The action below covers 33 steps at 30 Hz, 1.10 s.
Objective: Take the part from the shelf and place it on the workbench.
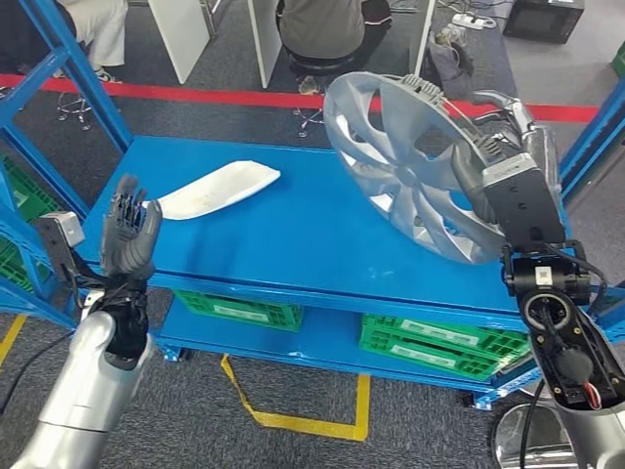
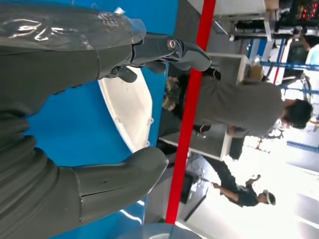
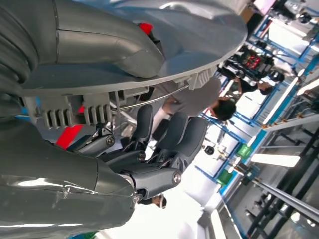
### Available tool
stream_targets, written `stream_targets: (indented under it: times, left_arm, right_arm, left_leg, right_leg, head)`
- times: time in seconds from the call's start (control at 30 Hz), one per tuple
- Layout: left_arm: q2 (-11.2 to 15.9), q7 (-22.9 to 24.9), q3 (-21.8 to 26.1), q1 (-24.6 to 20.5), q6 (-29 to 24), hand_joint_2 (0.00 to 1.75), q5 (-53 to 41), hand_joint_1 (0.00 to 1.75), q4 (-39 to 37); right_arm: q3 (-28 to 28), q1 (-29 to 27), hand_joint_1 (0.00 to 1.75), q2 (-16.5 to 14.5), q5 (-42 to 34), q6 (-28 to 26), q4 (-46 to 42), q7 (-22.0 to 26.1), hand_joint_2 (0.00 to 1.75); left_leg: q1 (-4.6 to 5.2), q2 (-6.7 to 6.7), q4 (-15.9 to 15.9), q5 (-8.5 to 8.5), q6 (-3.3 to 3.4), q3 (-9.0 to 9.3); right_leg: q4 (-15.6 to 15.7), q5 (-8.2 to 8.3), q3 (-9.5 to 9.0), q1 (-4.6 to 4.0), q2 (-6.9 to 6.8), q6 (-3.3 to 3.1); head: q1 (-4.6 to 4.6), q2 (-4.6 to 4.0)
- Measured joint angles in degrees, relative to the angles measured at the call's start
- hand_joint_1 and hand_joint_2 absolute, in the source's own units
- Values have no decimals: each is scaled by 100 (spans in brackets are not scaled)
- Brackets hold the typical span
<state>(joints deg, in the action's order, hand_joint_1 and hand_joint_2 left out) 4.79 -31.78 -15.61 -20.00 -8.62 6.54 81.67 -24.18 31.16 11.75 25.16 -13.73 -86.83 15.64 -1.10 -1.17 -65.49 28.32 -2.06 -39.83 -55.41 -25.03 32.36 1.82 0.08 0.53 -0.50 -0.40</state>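
A: What is gripped by the right hand (image 1: 492,164)?

B: A silver wheel cover (image 1: 401,161) is gripped at its rim, at the upper right edge. In the right wrist view the thumb (image 3: 112,47) is seen pressed on one face of the rim, and the darker fingers (image 3: 171,134) are curled against the ribbed face opposite.

A: How is the wheel cover placed relative to the shelf?

B: It is tilted, its spoked face turned toward the left, over the right part of the blue shelf deck (image 1: 310,230). Whether its lower edge is touching the deck cannot be told.

A: What is the state of the left hand (image 1: 129,230)?

B: It is raised at the left front corner of the shelf deck with nothing held. In the left wrist view the thumb (image 2: 124,177) and the fingers (image 2: 169,50) are shown spread well apart.

A: What else is lying on the deck?

B: A white elongated plastic part (image 1: 214,189) is laid flat on the left half, near the left hand's fingertips and well apart from the wheel cover.

A: What is seen below and behind the shelf?

B: Green crates (image 1: 431,344) are stored on the lower shelf level. Yellow tape (image 1: 310,420) is marked on the grey floor in front, and a red line (image 1: 221,95) is marked on the floor behind. A seated person (image 1: 320,27) is seen beyond the red line.
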Motion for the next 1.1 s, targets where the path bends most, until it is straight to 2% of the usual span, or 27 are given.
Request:
stream_targets:
  times: [0.03, 0.07, 0.1, 0.13, 0.17, 0.23, 0.27, 0.3, 0.37, 0.4, 0.43, 0.5, 0.53, 0.57, 0.6, 0.63, 0.67, 0.73, 0.77, 0.8, 0.87, 0.9, 0.93, 1.0, 1.03, 1.07, 1.1]
  left_arm:
    - [1, 0, 0, 10, -1, 175, 0, 0, -1]
    - [2, 0, 0, 23, -2, 175, 0, 0, -1]
    - [4, 0, 0, 30, -2, 175, 0, 0, 0]
    - [7, 0, 0, 32, -2, 175, 0, 0, 0]
    - [10, 0, 0, 30, -2, 175, 0, 0, 0]
    - [12, 0, 0, 12, -2, 175, 0, 0, 1]
    - [12, 0, 0, 3, -2, 175, 0, 0, 1]
    - [13, 0, 0, -1, -2, 175, 0, 0, 2]
    - [15, 0, 0, 4, -2, 175, 0, 0, 6]
    - [14, -1, 0, 3, -2, 175, 0, 0, 10]
    - [12, -2, 0, -5, -2, 175, 0, 0, 14]
    - [8, -3, 0, -16, -2, 175, 2, 0, 19]
    - [8, -3, 0, -14, -2, 175, 4, 0, 19]
    - [7, -4, 0, -8, -2, 175, 7, 0, 18]
    - [7, -7, 0, -5, -7, 175, 10, 0, 18]
    - [6, -12, 0, -4, -19, 175, 13, 0, 19]
    - [6, -21, 0, -5, -34, 175, 15, 0, 19]
    - [6, -45, 0, -8, -78, 175, 18, 0, 23]
    - [6, -59, 0, -9, -96, 175, 20, 0, 29]
    - [7, -68, 0, -3, -113, 175, 22, 0, 35]
    - [16, -78, 0, 21, -136, 175, 30, 0, 50]
    - [22, -78, 0, 30, -144, 175, 32, 0, 58]
    - [29, -78, 0, 26, -149, 175, 34, 0, 67]
    - [37, -79, 0, 5, -150, 175, 40, 0, 81]
    - [39, -79, -1, 0, -144, 175, 45, 0, 82]
    - [40, -79, -1, 2, -134, 175, 53, 0, 82]
    - [41, -79, -2, 4, -121, 175, 59, 0, 82]
  right_arm:
    - [-3, -5, 175, -1, -1, -1, -6, 2, 175]
    - [-8, -12, 175, -1, -2, -1, -12, 3, 175]
    - [-10, -17, 175, -2, -3, 0, -15, 4, 175]
    - [-10, -19, 175, -2, -7, 0, -16, 1, 175]
    - [-10, -19, 175, -2, -10, 0, -17, -2, 175]
    - [-9, -2, 175, -2, -14, -4, -31, 4, 175]
    - [-7, 14, 175, -2, -14, -5, -43, 9, 175]
    - [-5, 30, 175, -2, -14, -8, -56, 14, 175]
    - [-4, 50, 175, -9, -14, -7, -79, 15, 175]
    - [-4, 55, 175, -13, -14, -7, -90, 16, 175]
    - [-4, 60, 175, -17, -18, -3, -102, 17, 175]
    - [-4, 54, 175, -17, -39, 22, -117, 16, 175]
    - [-9, 39, 175, -17, -52, 43, -121, 15, 175]
    - [-17, 19, 175, -17, -66, 69, -126, 14, 175]
    - [-30, 3, 175, -17, -75, 90, -135, 13, 175]
    - [-46, -7, 175, -18, -86, 106, -152, 12, 175]
    - [-62, -10, 175, -19, -96, 118, -176, 9, 175]
    - [-92, -12, 175, -21, -113, 129, -227, -2, 175]
    - [-103, -13, 175, -22, -121, 137, -245, -10, 175]
    - [-112, -15, 175, -23, -131, 143, -257, -16, 175]
    - [-130, -13, 175, -36, -144, 152, -274, -22, 175]
    - [-141, -11, 175, -48, -147, 154, -284, -22, 175]
    - [-150, -7, 175, -61, -150, 155, -295, -21, 175]
    - [-158, -5, 175, -73, -156, 157, -313, -17, 175]
    - [-160, -8, 175, -74, -158, 157, -317, -12, 175]
    - [-163, -12, 175, -74, -162, 159, -318, -8, 175]
    - [-166, -17, 175, -74, -173, 160, -317, -3, 175]
  left_leg:
    - [0, 40, -395, 119, -6, -231]
    - [0, 55, -649, 150, -4, -398]
    - [3, 64, -673, 68, 8, -449]
    - [8, 84, -446, -119, 30, -368]
    - [21, 146, -46, -357, 65, -189]
    - [94, 400, 732, -657, 145, 187]
    - [129, 487, 937, -697, 176, 282]
    - [160, 515, 1014, -676, 202, 312]
    - [147, 381, 1053, -670, 246, 333]
    - [128, 315, 1076, -672, 271, 360]
    - [106, 247, 1099, -679, 297, 390]
    - [85, 111, 1118, -681, 332, 423]
    - [85, 34, 1115, -680, 342, 426]
    - [86, -48, 1110, -678, 344, 428]
    - [87, -133, 1102, -675, 345, 430]
    - [88, -220, 1093, -671, 342, 437]
    - [87, -305, 1083, -664, 336, 449]
    - [84, -460, 1062, -653, 309, 453]
    - [77, -530, 1052, -660, 282, 432]
    - [63, -595, 1052, -675, 248, 403]
    - [45, -708, 1071, -713, 174, 360]
    - [58, -640, 1050, -694, 142, 342]
    - [72, -492, 929, -617, 108, 283]
    - [75, -100, 315, -305, 34, -17]
    - [52, 7, -107, -129, -4, -232]
    - [29, 52, -444, -19, -35, -409]
    - [7, 73, -601, -3, -59, -496]
  right_leg:
    - [0, -8, -3, -14, -63, -21]
    - [0, -18, -12, -27, -128, -34]
    - [-1, -31, -26, -40, -192, -42]
    - [-1, -47, -49, -51, -255, -44]
    - [-1, -68, -77, -64, -316, -42]
    - [-6, -116, -116, -108, -419, -9]
    - [-6, -135, -129, -134, -468, 12]
    - [-1, -151, -143, -155, -520, 38]
    - [13, -198, -181, -162, -614, 92]
    - [-44, -268, -178, -149, -557, 121]
    - [-212, -386, -121, -136, -442, 145]
    - [-928, -730, 191, -121, -148, 173]
    - [-1346, -874, 400, -122, -77, 182]
    - [-1644, -933, 567, -123, -46, 187]
    - [-1727, -878, 643, -123, -31, 186]
    - [-1580, -715, 612, -122, -16, 176]
    - [-1226, -473, 481, -121, 24, 158]
    - [-460, -101, 158, -100, 267, 108]
    - [-206, -37, 34, -96, 369, 87]
    - [-95, -46, -28, -97, 431, 67]
    - [1, -57, -97, -91, 328, 23]
    - [41, -36, -126, -77, 259, -10]
    - [87, -15, -159, -59, 180, -47]
    - [139, 6, -197, -58, 32, -97]
    - [143, 5, -195, -63, -30, -109]
    - [142, 3, -190, -67, -83, -110]
    - [141, -1, -187, -63, -128, -106]
  head:
    - [32, 1]
    - [63, 0]
    - [97, 1]
    - [127, 1]
    - [152, 1]
    - [193, 0]
    - [196, 0]
    - [188, 0]
    - [167, 0]
    - [153, 0]
    - [132, 0]
    - [47, 0]
    - [8, 0]
    - [-22, 0]
    - [-45, 0]
    - [-67, 0]
    - [-91, 0]
    - [-125, 0]
    - [-133, 1]
    - [-134, 0]
    - [-143, 0]
    - [-133, 0]
    - [-93, 0]
    - [-3, 0]
    - [35, 0]
    - [49, 0]
    - [68, 0]
